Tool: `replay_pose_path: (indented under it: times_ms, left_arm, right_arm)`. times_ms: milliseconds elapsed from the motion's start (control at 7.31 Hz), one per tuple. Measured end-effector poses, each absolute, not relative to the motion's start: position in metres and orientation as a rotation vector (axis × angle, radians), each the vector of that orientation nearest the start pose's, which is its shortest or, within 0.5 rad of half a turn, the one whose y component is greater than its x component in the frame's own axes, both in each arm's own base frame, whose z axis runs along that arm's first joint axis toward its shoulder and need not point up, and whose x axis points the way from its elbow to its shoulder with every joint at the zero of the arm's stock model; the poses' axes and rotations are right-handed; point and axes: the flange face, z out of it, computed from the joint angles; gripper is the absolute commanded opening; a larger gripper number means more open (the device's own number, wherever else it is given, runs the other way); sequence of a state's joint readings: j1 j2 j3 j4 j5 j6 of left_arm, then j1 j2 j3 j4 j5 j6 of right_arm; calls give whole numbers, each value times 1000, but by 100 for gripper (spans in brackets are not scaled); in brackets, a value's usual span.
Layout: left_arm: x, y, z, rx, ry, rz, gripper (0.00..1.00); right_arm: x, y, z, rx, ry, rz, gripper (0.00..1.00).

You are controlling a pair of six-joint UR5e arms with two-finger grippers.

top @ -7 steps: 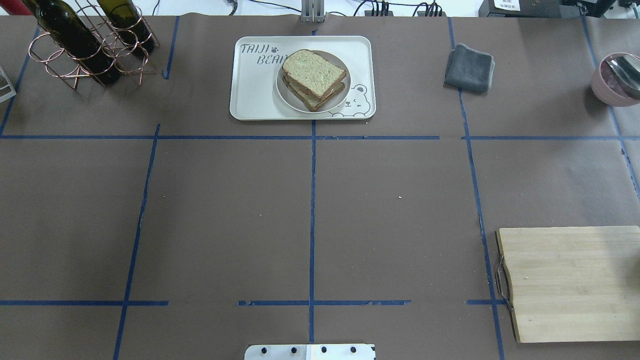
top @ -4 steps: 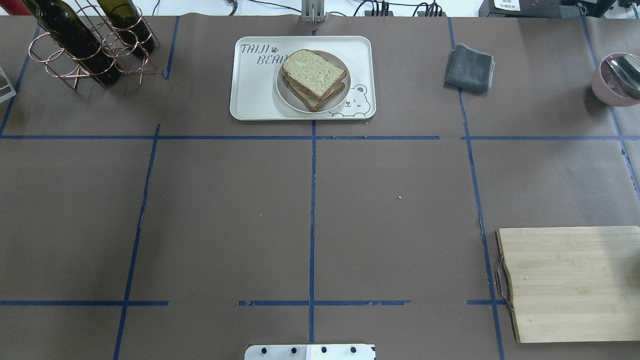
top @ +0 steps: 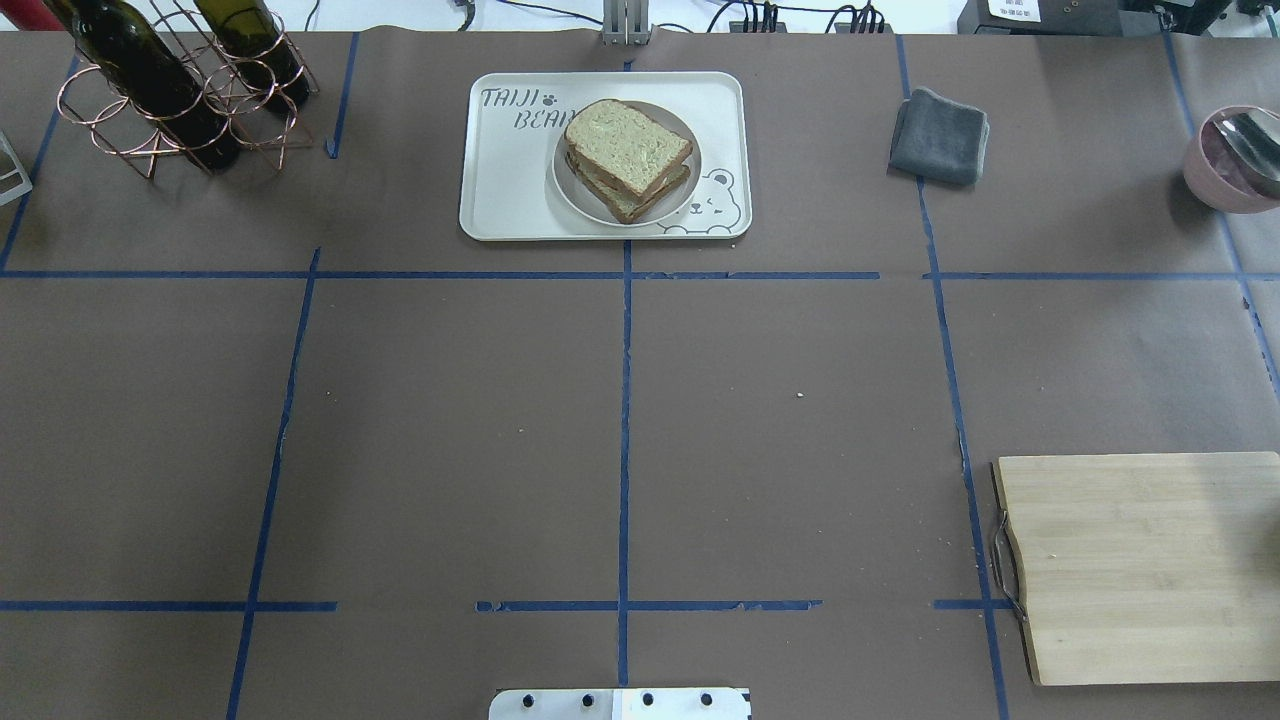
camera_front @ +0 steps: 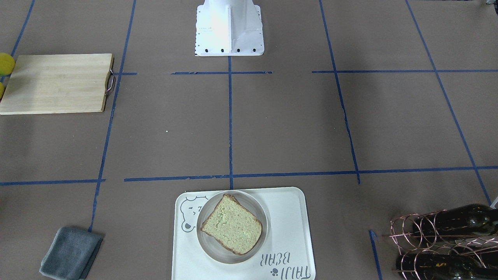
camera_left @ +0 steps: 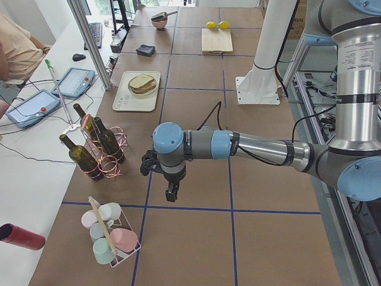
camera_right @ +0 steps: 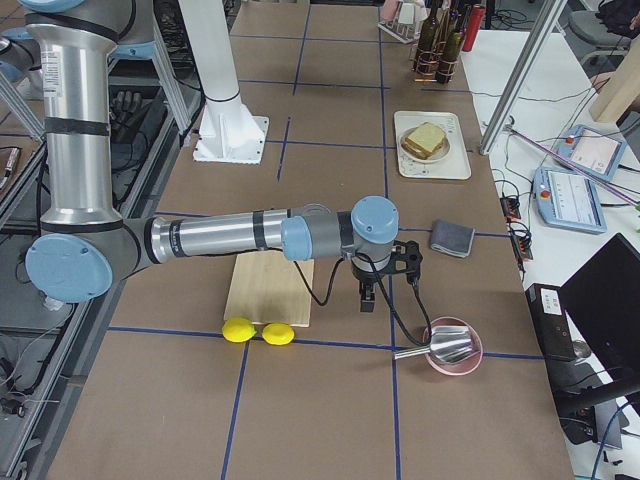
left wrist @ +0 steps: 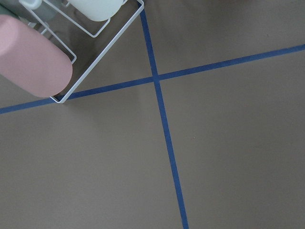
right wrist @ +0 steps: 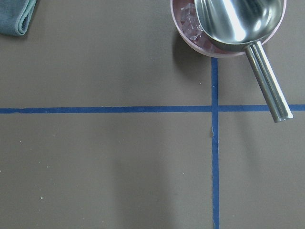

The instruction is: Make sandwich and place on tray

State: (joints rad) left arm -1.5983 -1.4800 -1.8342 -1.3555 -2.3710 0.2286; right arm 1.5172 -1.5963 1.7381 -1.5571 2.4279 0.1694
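Observation:
The sandwich (top: 627, 155), two bread slices with dark crust, lies on a small round white plate on the cream tray (top: 510, 195) at the far middle of the table. It also shows in the front view (camera_front: 232, 228) on the tray (camera_front: 288, 221). Its filling is hidden. The left gripper (camera_left: 171, 193) hangs over bare table far left of the tray, near the bottle rack. The right gripper (camera_right: 366, 298) hangs beside the cutting board, far right of the tray. Both show only in the side views, so I cannot tell if they are open or shut.
A copper rack with wine bottles (top: 180, 80) stands far left. A grey cloth (top: 940, 135) and a pink bowl with a metal scoop (top: 1235, 155) are far right. A wooden cutting board (top: 1150, 565) lies near right, with two lemons (camera_right: 258, 331) beside it. A cup rack (camera_left: 110, 238) stands at the left end.

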Motion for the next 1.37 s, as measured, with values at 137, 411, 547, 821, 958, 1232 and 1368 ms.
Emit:
replay_pose_path:
  times_ms: [137,411,547,821,958,1232,1368]
  left_arm:
    - [-73,-442,592,61,805,173,100]
    - [-73,-456,589,67,801,178,100]
    - [-73,-467,587,69,799,179,100]
    - [-73,-475,585,69,798,180,100]
    - [-73,-475,590,61,800,176,100]
    - [-73,-473,603,36,804,166,100]
    - [-73,-473,606,30,805,163,100]
  right_arm:
    - [32,-488,581,49,-867,42,100]
    - [32,-488,582,48,-866,41,100]
    - [31,-488,583,48,-866,41,100]
    - [31,-488,583,49,-866,40,100]
    - [31,-488,583,50,-867,39,100]
    - [31,-486,584,50,-869,36,100]
    - [31,-483,585,48,-872,35,100]
